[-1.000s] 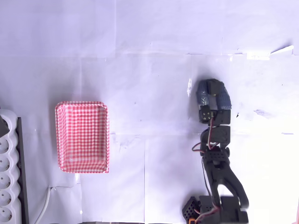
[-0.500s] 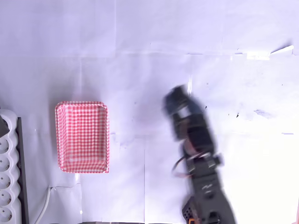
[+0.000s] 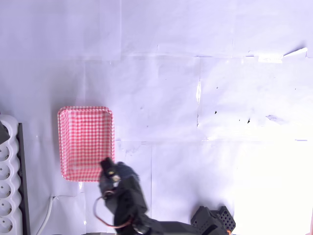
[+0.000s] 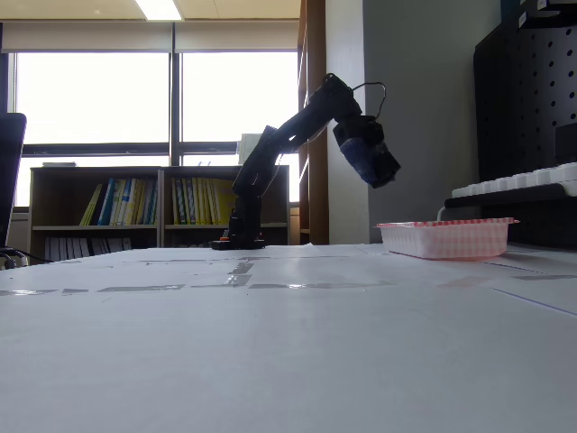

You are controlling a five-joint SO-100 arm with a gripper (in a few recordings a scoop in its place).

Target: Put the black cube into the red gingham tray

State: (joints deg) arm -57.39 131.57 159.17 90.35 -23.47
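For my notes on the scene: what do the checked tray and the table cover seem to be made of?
The red gingham tray looks like thin printed paper or light plastic; its rim is thin and the finish matte, so I cannot tell which. The table cover seems to be white paper sheets: seams and creases show between them, with a slight sheen in the fixed view.

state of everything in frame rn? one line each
gripper: raised off the table, near the tray's lower right corner in the overhead view; closed on the cube.
tray: flat on the table, upright, nothing visible in it.
power strip: at the left edge of the overhead view, a dark plug in the top socket, the others look unused.
cube: held in the gripper.
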